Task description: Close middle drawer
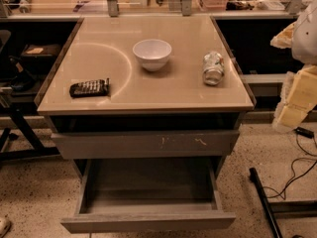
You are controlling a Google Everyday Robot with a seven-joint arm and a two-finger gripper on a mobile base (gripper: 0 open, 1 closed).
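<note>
Pincer (297, 97) hangs at right edge beside the worktop (183, 90), wide open, well apart from the middle drawer (148, 222) pulled far out below: approach step, likely; next calls for reaching its front, pushing squarely inward.

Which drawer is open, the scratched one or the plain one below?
The plain-fronted middle drawer, below the scratched drawer front: it is pulled far out, inside showing; the scratched one sits farther back. The gripper is at the right edge, touching neither.

Seemingly no legible text; claw (293, 90) right
</note>
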